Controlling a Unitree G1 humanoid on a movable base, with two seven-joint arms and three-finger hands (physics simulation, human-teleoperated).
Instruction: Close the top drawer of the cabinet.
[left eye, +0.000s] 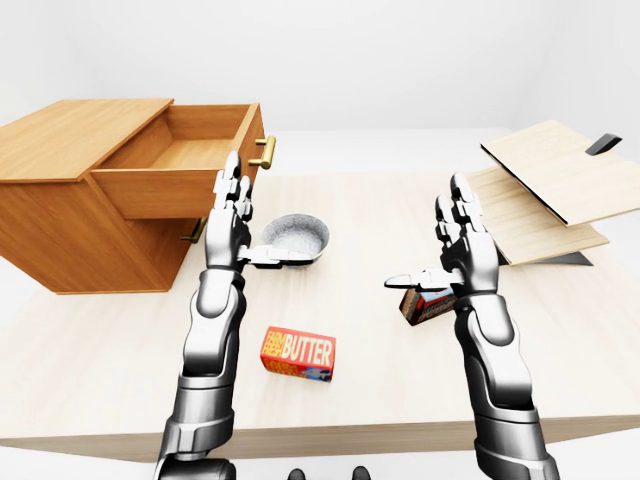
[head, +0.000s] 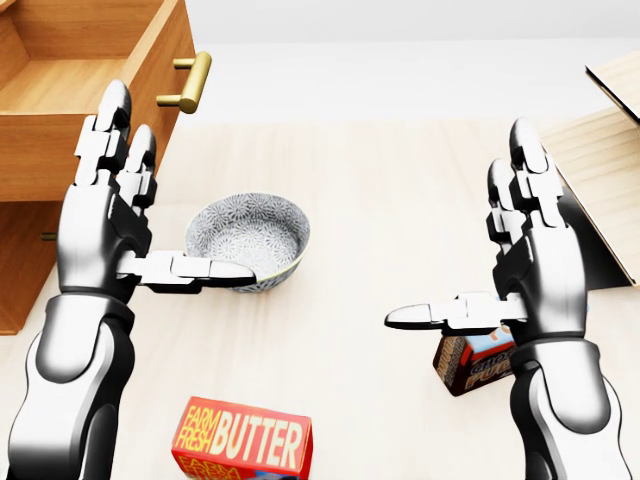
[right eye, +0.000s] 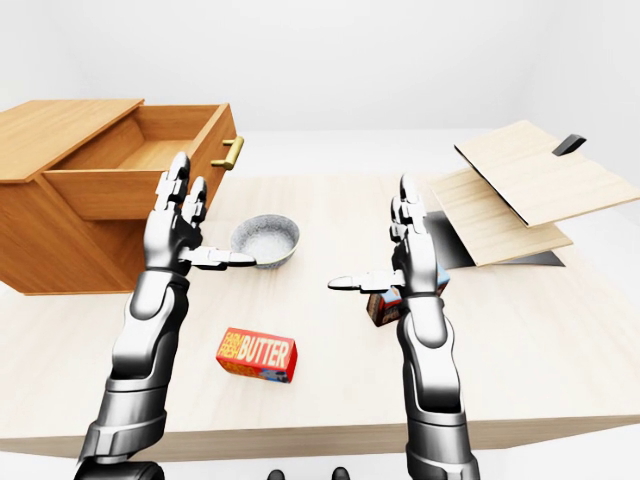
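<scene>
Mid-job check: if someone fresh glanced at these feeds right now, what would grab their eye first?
Two silver hands raised open, palms inward: the left hand beside the patterned bowl, the right hand above a chocolate pudding box. At upper left in the left-eye view, the wooden cabinet has its top drawer pulled wide out, brass handle showing. A red butter box lies nearest the table's lower edge.

We are seeing an orange-brown wooden cabinet (left eye: 70, 215) with a brass drawer handle (head: 187, 82), a grey speckled bowl (head: 247, 238) showing white inside, a red butter box (left eye: 298, 353) with white lettering, a brown-and-blue pudding box (head: 478, 360), silver-and-black hands, pale wood boards (right eye: 520, 195).
</scene>
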